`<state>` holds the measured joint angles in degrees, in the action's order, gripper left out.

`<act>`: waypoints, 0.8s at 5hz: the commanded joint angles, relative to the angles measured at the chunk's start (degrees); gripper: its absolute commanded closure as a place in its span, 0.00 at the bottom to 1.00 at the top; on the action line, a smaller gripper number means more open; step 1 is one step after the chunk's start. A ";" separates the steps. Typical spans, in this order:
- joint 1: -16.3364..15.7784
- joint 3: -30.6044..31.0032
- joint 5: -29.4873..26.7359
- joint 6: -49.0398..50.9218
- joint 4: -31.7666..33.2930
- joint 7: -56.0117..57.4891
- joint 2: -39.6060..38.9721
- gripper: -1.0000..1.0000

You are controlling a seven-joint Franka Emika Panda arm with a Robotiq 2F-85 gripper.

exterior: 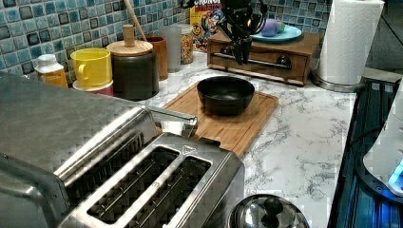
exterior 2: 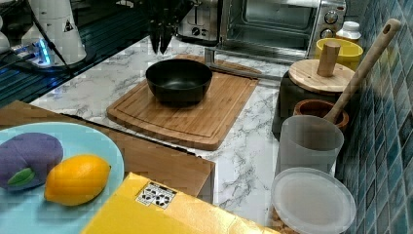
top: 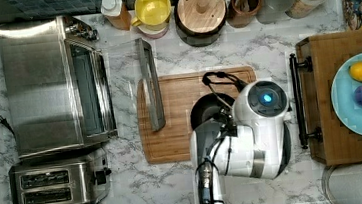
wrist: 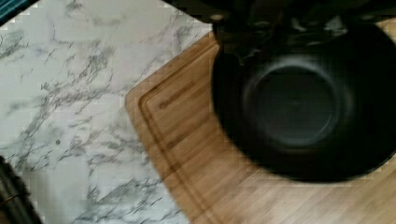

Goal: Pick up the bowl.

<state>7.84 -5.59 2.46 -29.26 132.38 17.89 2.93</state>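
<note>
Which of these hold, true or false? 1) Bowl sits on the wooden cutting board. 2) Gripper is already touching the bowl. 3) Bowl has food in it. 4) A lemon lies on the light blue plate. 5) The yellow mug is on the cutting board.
1) True. The bowl rests on the cutting board.
2) False. The gripper hangs above the bowl, apart from it.
3) False. The bowl's inside is bare and dark in the wrist view.
4) True. The lemon lies on the light blue plate, beside a purple item.
5) False. The yellow mug stands off the board by the tiled wall, next to the wooden-lidded canister.
</note>
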 commanded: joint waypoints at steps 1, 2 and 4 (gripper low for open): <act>2.35 -1.27 -0.62 -6.00 4.91 10.13 6.27 0.50; 2.77 -1.74 -1.13 -8.37 6.77 13.22 5.67 0.50; 3.55 -2.38 -2.88 -11.93 7.66 16.38 1.75 0.50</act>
<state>11.04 -6.54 1.55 -42.08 137.87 31.25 4.86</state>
